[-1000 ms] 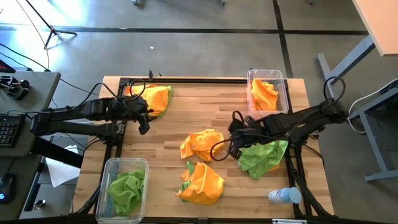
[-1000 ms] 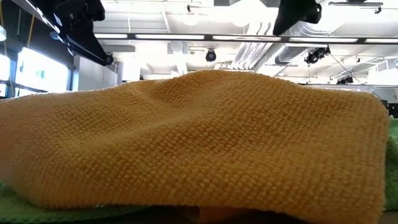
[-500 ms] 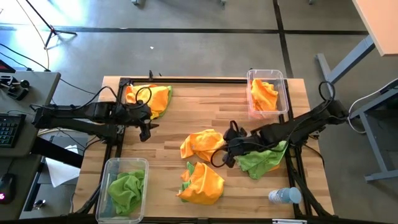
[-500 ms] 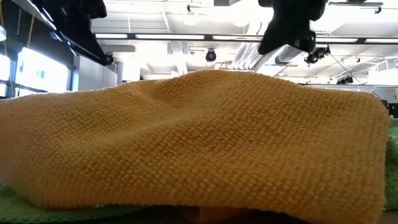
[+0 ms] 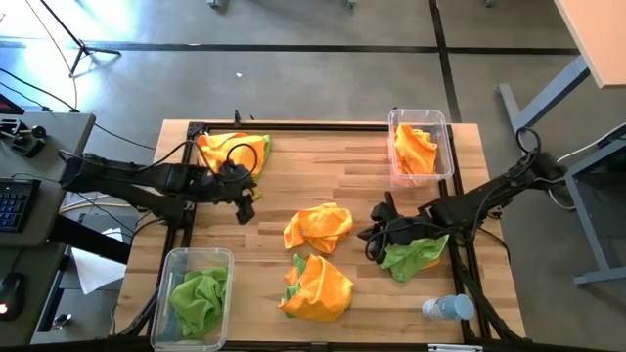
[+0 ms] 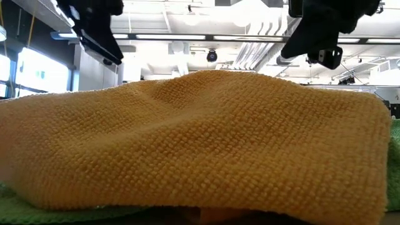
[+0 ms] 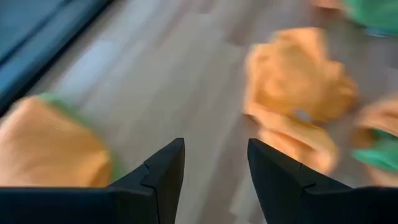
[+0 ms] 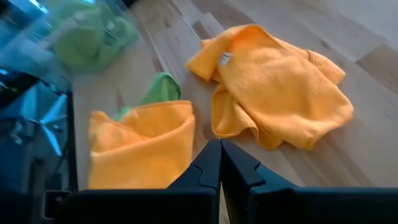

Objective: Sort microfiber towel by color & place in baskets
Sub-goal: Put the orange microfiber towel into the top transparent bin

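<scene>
An orange towel (image 5: 318,227) lies crumpled mid-table. Nearer the front edge, another orange towel (image 5: 321,286) rests on a green one. A green towel (image 5: 416,256) lies at the right, and an orange-and-green pile (image 5: 235,152) sits in the far left corner. The far right basket (image 5: 442,125) holds an orange towel; the near left basket (image 5: 174,262) holds a green one. My left gripper (image 5: 248,210) (image 7: 214,146) hovers open left of the middle towel, with nothing between its fingers. My right gripper (image 5: 370,246) (image 8: 220,144) is shut, between the middle towel and the green towel at the right.
A clear bottle with a blue cap (image 5: 448,308) lies near the front right corner. Bare wood lies between the far left pile and the far right basket. In the low view an orange towel (image 6: 200,144) fills the foreground.
My left gripper has moved from the far left pile toward the table's middle, staying open. My right gripper has sunk toward the table beside the green towel and moved a little toward the front edge, staying shut. The towels have not moved.
</scene>
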